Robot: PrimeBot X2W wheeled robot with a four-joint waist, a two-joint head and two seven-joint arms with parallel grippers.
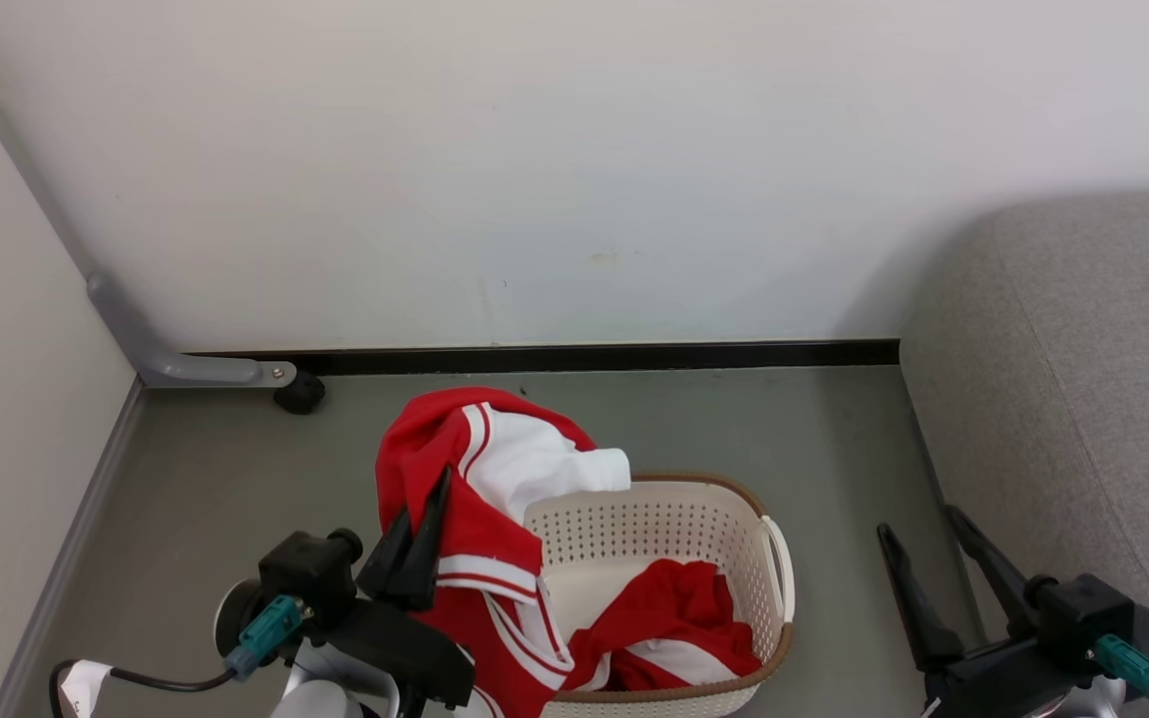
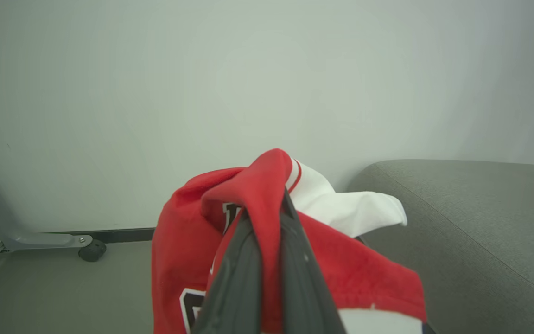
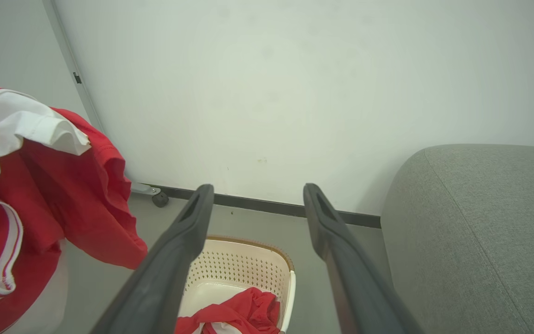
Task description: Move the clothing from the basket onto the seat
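Observation:
My left gripper [image 1: 440,481] is shut on a red garment with white panels [image 1: 495,499], holding it up over the left end of the basket [image 1: 674,529]. In the left wrist view the same garment [image 2: 267,222] drapes over both dark fingers [image 2: 234,278]. A second red piece of clothing [image 1: 679,623] lies inside the cream basket [image 3: 239,269] on the floor. My right gripper [image 1: 919,524] stands open and empty to the right of the basket, beside the grey seat [image 1: 1083,399]. In the right wrist view the seat [image 3: 480,222] rises at the right.
A pale wall runs behind the basket with a black skirting strip [image 1: 584,356]. A grey metal bracket with a black caster [image 1: 298,392] stands at the back left. A side panel closes the left [image 1: 16,399]. Grey floor [image 1: 784,429] surrounds the basket.

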